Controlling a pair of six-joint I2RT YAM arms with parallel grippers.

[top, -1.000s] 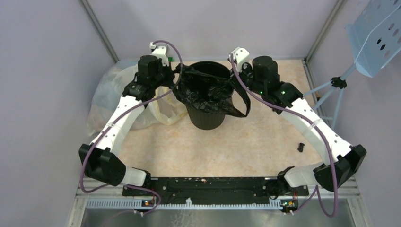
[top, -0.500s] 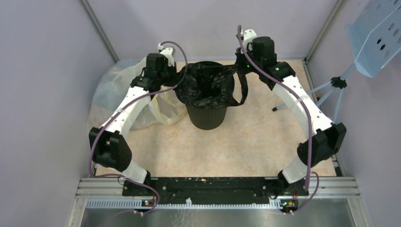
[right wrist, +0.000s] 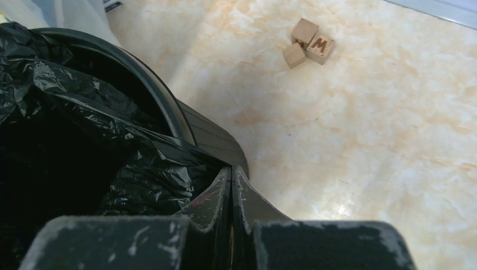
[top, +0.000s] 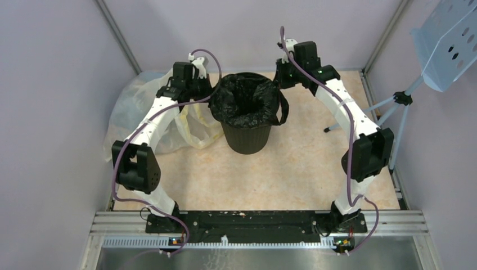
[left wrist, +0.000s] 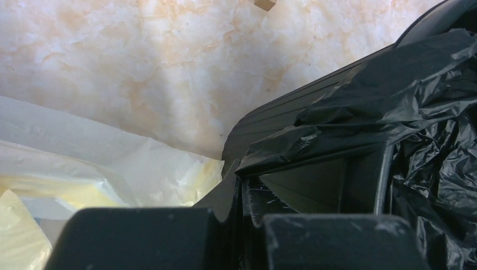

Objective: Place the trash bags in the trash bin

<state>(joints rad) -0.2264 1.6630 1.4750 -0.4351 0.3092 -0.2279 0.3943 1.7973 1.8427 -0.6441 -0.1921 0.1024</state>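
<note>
Trash bag (top: 247, 100) sits inside the trash bin (top: 246, 140), which stands upright on the table (top: 270, 180). The bag's mouth is spread open, with crinkled film folded over most of the bin's rim and one loop handle (top: 283, 109) hanging outside the bin's right wall. Right end effector (top: 279, 76) is at the bin's far-right rim. In the wrist view its jaws are pressed together on a fold of black film just outside the rim, so it (right wrist: 231, 174) is holding the bag hem. Left end effector (top: 209, 89) is at the bin's left rim. Film lies over its tips (left wrist: 239, 177), and though it is closed, I cannot tell whether it grips the film. Step in hand, as judged, is seating the hem over the rim like a liner. To do it well, pull the two sides outward and downward together with equal tension so the light bin neither tips nor slides. Carry the hem below the lip before letting go, and keep the thin film off the sharp rim edge, where it may tear. The dangling handle probably needs tucking in. A translucent pale-yellow bag (top: 129, 112) lies against the bin's left side under the left arm and could snag that wrist on descent. Small wooden blocks (right wrist: 308, 42), one marked M, lie on the table behind the bin, well apart and out of the way.
</note>
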